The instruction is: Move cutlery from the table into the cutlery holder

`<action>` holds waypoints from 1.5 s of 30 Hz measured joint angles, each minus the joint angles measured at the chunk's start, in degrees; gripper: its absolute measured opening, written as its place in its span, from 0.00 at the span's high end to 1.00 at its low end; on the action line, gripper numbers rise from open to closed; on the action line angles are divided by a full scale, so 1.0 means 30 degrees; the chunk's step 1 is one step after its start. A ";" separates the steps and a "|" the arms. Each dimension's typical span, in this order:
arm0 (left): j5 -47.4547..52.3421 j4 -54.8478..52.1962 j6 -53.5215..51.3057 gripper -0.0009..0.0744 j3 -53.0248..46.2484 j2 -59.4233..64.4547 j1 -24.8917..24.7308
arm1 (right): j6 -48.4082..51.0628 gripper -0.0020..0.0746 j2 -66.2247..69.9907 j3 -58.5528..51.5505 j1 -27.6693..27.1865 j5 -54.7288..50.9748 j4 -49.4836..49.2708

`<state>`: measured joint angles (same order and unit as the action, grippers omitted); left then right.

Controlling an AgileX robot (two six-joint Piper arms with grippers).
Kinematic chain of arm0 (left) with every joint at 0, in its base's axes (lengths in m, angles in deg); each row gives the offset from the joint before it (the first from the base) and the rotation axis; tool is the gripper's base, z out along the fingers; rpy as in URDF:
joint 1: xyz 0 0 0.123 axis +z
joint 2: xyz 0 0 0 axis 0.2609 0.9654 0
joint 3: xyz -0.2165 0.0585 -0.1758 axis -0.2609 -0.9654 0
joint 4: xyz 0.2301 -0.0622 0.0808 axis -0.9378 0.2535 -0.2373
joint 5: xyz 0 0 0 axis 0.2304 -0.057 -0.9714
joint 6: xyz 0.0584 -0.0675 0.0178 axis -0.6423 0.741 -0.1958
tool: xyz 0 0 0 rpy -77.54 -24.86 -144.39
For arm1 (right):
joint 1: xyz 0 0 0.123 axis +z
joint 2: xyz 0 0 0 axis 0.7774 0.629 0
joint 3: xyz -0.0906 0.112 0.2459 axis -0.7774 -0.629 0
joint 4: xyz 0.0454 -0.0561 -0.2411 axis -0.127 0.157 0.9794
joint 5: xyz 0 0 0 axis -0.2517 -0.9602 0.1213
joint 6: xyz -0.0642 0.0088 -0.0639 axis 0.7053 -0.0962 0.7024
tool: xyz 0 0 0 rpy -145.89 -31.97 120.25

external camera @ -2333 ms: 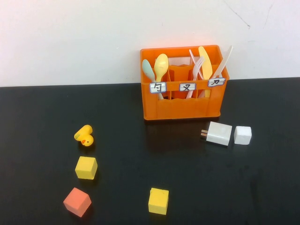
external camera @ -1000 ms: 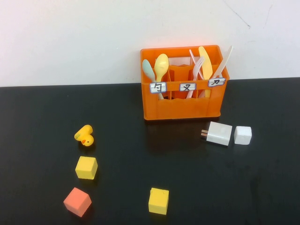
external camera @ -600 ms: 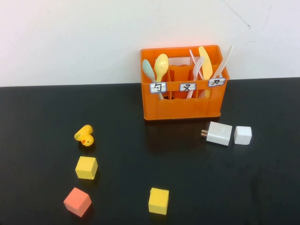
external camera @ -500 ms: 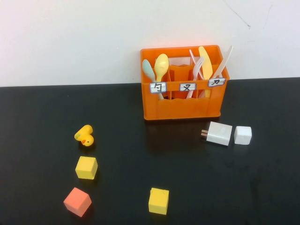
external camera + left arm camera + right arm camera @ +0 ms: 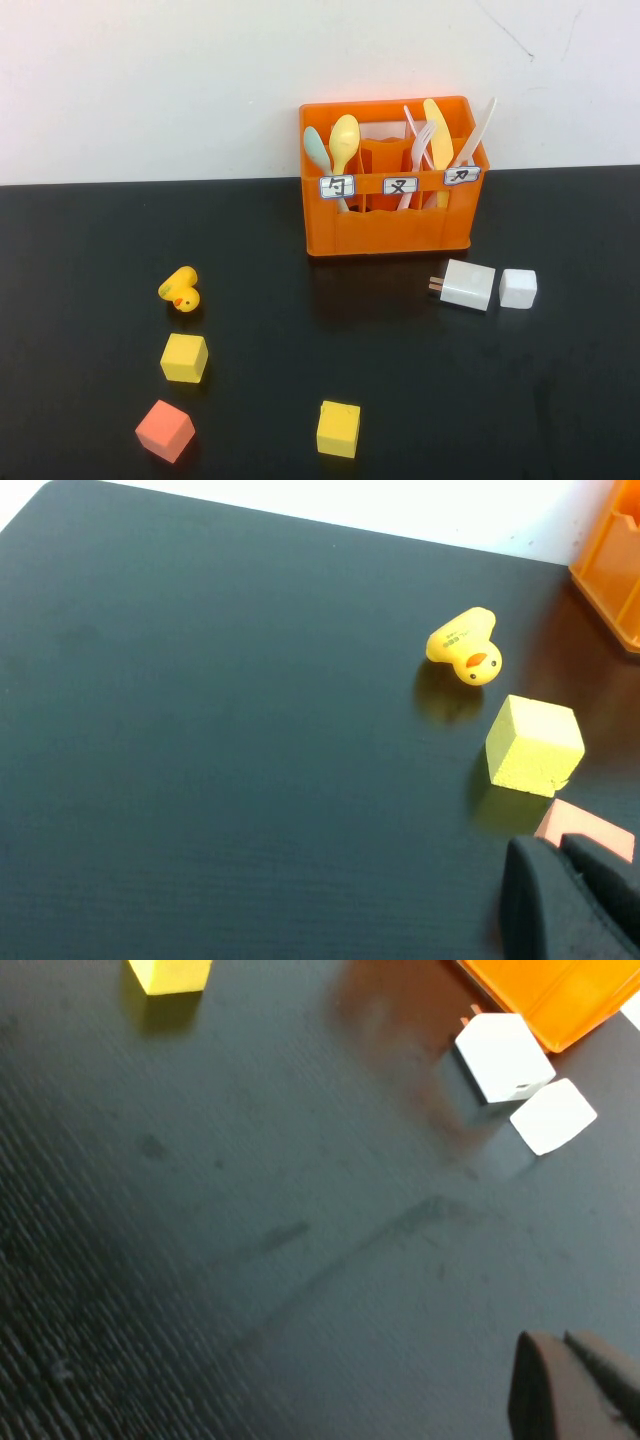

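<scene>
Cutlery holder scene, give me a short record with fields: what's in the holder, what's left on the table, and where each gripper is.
holder: orange cutlery holder at the table's far edge
left compartment: mint-green spoon, yellow spoon
other compartments: pink fork, yellow knife, white utensil; exact slots unclear
loose cutlery on table: none visible
other items: duck, two yellow cubes, red cube, white charger, white block
left gripper: shut, short of the red cube
right gripper: shut, over bare tabletop

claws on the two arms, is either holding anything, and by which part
Nothing is held. The left claw is shut, low over the matte black tabletop; the right claw is shut over bare tabletop too.
</scene>
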<state>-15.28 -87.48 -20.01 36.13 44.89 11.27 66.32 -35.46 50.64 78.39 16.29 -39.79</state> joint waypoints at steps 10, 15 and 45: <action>0.0034 0.0000 0.0000 0.99 0.0000 0.0000 0.0000 | 0.0000 0.98 0.0000 -0.0034 0.0000 0.0000 0.0000; 0.0034 0.0000 0.0000 0.99 0.0000 0.0000 0.0000 | 0.0000 0.98 -0.0386 -0.0034 -0.0131 0.0000 0.0000; 0.0067 0.0107 0.0000 0.99 0.0000 0.0000 0.0000 | -0.0960 0.98 -0.5693 -0.6762 -0.9493 0.5867 -0.4172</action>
<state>-15.08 -87.16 -20.01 36.13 44.89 11.27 63.44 -52.54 30.36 49.91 33.90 -52.31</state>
